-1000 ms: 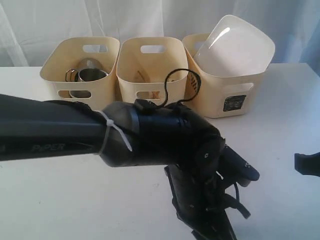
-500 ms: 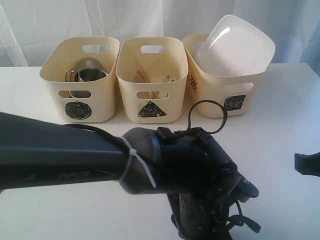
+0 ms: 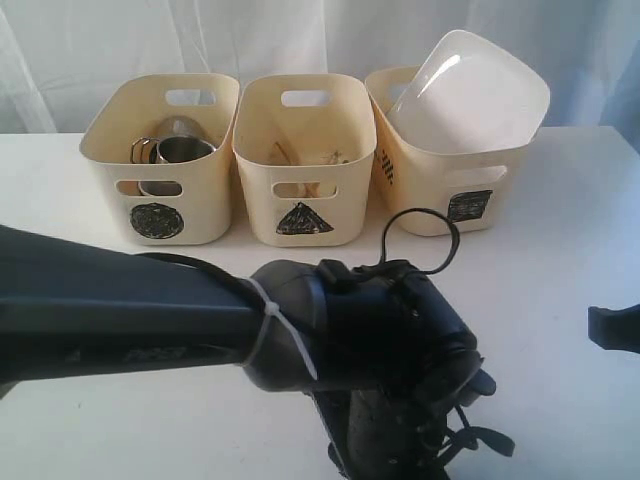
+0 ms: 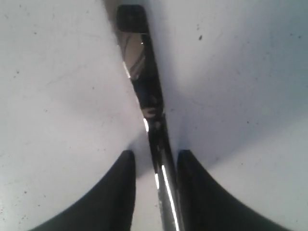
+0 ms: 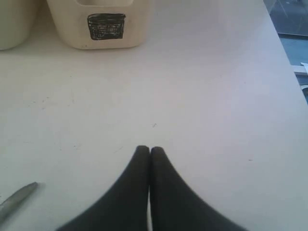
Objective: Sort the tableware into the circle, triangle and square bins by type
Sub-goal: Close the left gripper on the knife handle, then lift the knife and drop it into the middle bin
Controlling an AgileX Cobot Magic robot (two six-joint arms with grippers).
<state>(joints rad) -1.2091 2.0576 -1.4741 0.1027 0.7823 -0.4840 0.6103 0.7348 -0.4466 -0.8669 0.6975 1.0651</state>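
Tabletop (image 3: 560, 200), white and broad, carries everything, and across it from nine o'clock toward six in the exterior view runs the left arm (image 3: 120, 300), bulky enough to hide its own working end there. At twelve o'clock three cream tubs stand in a row, marks facing forward so each can be read: the circle bin (image 3: 110, 190) toward eleven, the triangle bin (image 3: 260, 190) at twelve, the square bin (image 3: 420, 190) toward one. The white square plate (image 3: 470, 90) leans out of the square bin, seemingly too wide to lie flat inside. Steel mugs (image 3: 180, 148) sit in the circle bin, and wooden pieces (image 3: 285, 152), probably chopsticks, show in the triangle bin. Most of the sorting looks done. What remains is a steel utensil (image 4: 144, 82) lying flat on the tabletop. The left claw (image 4: 156, 154) is down over its handle with jaws apart, one finger each side and not clamped, so a squeeze across the narrow handle would take it. Its far end is blurred, so I cannot tell knife, fork or spoon. The right claw (image 5: 149, 149), at three o'clock, has its fingers pressed together on nothing, out of the way.
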